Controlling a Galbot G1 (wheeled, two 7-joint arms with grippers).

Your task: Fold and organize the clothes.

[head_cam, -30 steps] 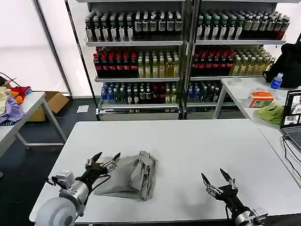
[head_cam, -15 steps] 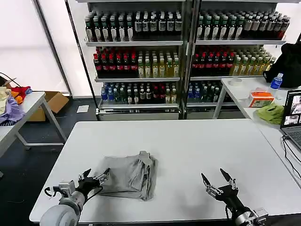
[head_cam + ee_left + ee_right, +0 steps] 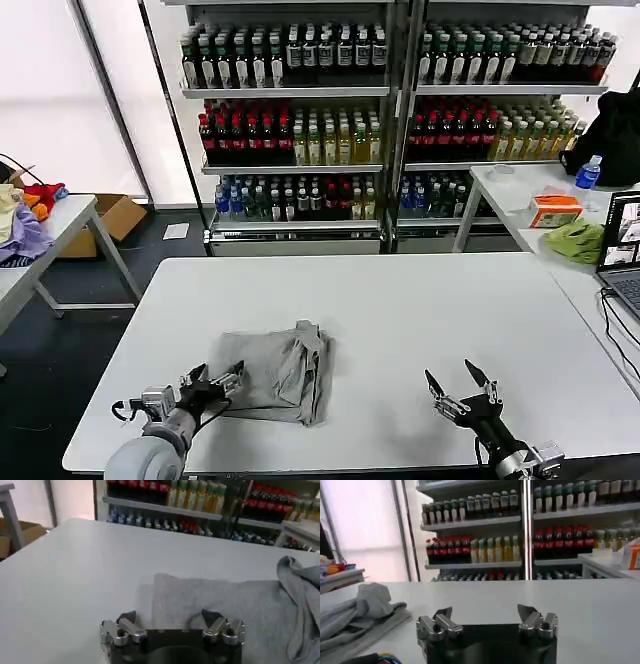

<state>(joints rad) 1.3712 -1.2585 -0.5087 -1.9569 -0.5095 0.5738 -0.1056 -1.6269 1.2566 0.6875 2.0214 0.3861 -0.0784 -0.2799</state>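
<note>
A cardboard box (image 3: 118,215) sits on the floor at far left; what it holds cannot be made out. On the white table (image 3: 420,310) the left gripper (image 3: 213,385) rests low near the front edge, fingers spread and holding nothing, its tips at the near-left corner of the grey shirt (image 3: 275,370). The shirt lies folded flat left of the table's centre, with a bunched ridge along its right side. Well to its right, the right gripper (image 3: 461,390) hovers near the front edge, fingers apart and empty. Behind, shelves (image 3: 390,120) carry rows of bottles.
</note>
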